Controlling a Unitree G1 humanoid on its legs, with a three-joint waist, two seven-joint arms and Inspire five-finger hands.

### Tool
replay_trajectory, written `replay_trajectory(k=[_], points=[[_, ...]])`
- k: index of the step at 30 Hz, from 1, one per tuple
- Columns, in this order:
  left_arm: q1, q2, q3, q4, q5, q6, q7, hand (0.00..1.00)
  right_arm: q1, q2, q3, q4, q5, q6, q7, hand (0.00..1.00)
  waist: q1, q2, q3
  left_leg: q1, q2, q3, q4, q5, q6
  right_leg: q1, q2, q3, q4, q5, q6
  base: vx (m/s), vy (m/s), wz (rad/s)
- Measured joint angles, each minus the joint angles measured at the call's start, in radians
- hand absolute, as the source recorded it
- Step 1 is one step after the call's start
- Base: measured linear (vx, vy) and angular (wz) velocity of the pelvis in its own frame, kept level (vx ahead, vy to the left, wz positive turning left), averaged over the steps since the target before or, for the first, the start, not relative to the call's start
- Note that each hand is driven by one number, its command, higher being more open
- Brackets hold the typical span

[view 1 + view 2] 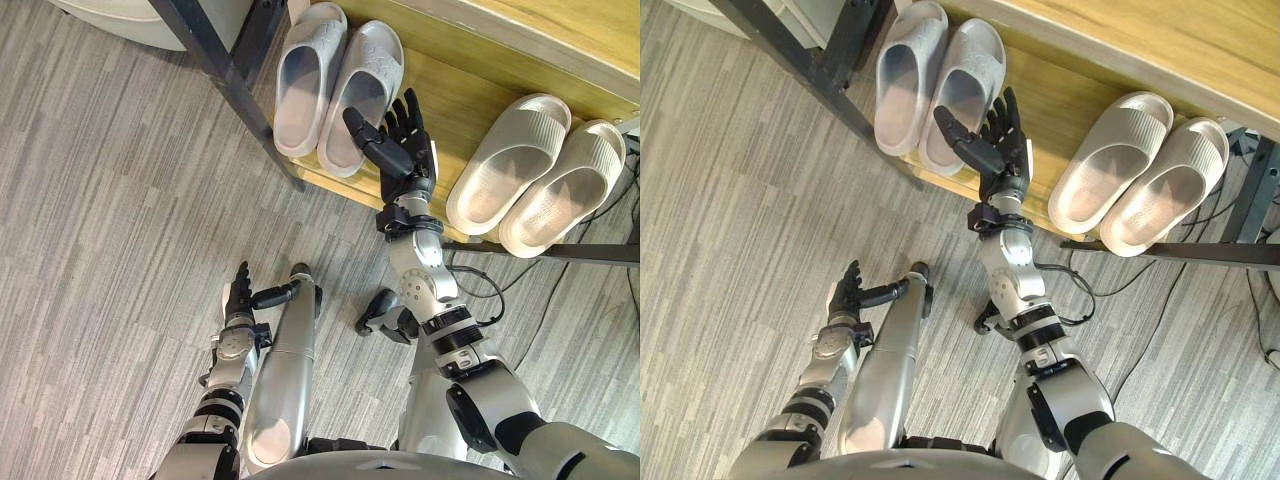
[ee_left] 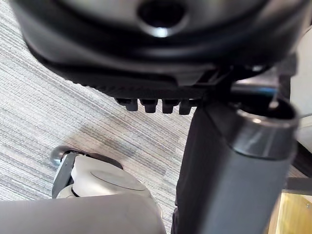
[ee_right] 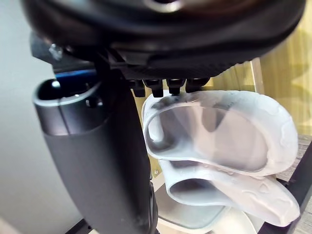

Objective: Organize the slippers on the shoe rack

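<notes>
Right hand [image 1: 405,150] hovered straight-fingered and empty just beside the pale grey rubber slipper pair [image 1: 360,90] on the wooden black-framed shoe rack [image 1: 465,110]. Ribbed beige slipper pair [image 1: 510,160] sat apart. Left hand [image 1: 238,297] hung relaxed, empty.

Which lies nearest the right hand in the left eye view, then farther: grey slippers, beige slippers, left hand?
From the right hand:
1. Grey slippers, just to its left.
2. Beige slippers, to its right, on the rack.
3. Left hand, low over the floor.

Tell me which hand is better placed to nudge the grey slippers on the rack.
Right, probably. The right hand is open beside the grey slippers on the rack; the left hand is open low over the floor, short of it.
</notes>
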Motion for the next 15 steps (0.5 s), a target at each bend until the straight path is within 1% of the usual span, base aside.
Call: replay_trajectory(k=[4, 7, 9, 12, 15], points=[[0.000, -0.019, 0.001, 0.000, -0.001, 0.000, -0.002, 1.00, 0.001, -0.011, 0.000, 0.000, -0.025, 0.031, 0.000, 1.00, 0.003, 0.014, -0.008, 0.002, 0.000, 0.000, 0.003, 0.000, -0.001, 0.002, 0.000, 0.000, 0.003, 0.000, -0.001, -0.01, 0.030, 0.00], [0.000, -0.023, 0.000, 0.001, -0.001, 0.002, -0.003, 1.00, 0.027, -0.012, -0.004, -0.010, -0.110, 0.055, 0.000, 1.00, 0.002, 0.014, -0.008, 0.015, 0.001, 0.001, 0.005, 0.000, 0.000, 0.015, 0.001, 0.001, 0.002, 0.000, 0.000, -0.01, 0.047, 0.00], [0.002, -0.028, 0.001, 0.001, -0.001, 0.003, -0.004, 1.00, 0.093, 0.001, -0.023, -0.064, -0.186, 0.065, -0.004, 1.00, 0.000, 0.014, -0.008, 0.026, 0.001, 0.003, 0.005, 0.000, 0.001, 0.027, 0.001, 0.003, 0.001, 0.000, 0.001, -0.02, 0.059, -0.02], [0.007, -0.030, 0.001, 0.001, -0.001, 0.005, -0.004, 1.00, 0.168, 0.031, -0.053, -0.123, -0.283, 0.084, -0.036, 1.00, -0.004, 0.014, -0.008, 0.044, 0.006, 0.014, 0.004, -0.002, 0.004, 0.038, 0.004, 0.012, -0.002, 0.001, 0.008, -0.03, 0.042, -0.09], [0.013, -0.031, 0.002, 0.001, -0.001, 0.007, -0.002, 1.00, 0.213, 0.055, -0.088, -0.138, -0.353, 0.089, -0.081, 1.00, -0.009, 0.011, -0.007, 0.070, 0.016, 0.024, 0.001, -0.004, 0.005, 0.057, 0.013, 0.023, -0.009, 0.004, 0.016, -0.03, 0.037, -0.14]])
